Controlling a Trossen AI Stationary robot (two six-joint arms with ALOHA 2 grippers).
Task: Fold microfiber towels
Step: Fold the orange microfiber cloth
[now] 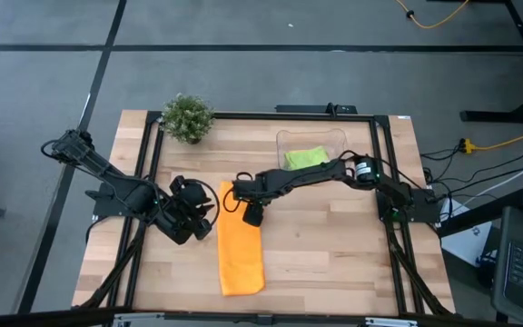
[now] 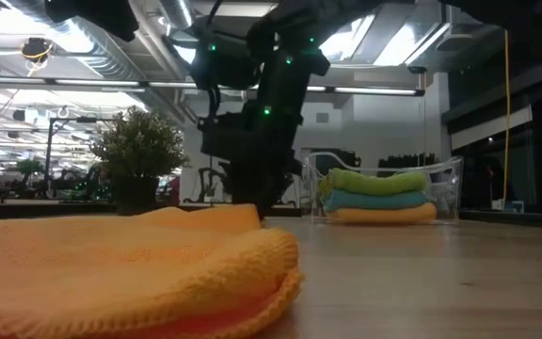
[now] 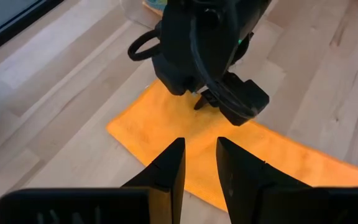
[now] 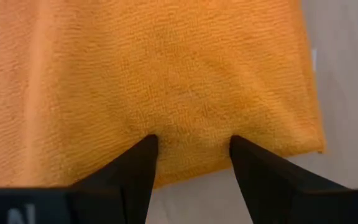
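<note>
Orange towel [image 1: 241, 243] lies folded long on the desk [image 1: 334, 245]. Right tool [image 4: 193, 149] spread open, pressing its far end. Left tool [image 3: 199, 163] part open, empty. Soft, floppy; pinch a corner.

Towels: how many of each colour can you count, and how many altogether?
Orange fuzzy microfiber towels: 2, one on the table, one at the bottom of the tub stack
Teal blue fuzzy towel: 1
Lime green fuzzy towel: 1
Total: 4
</note>
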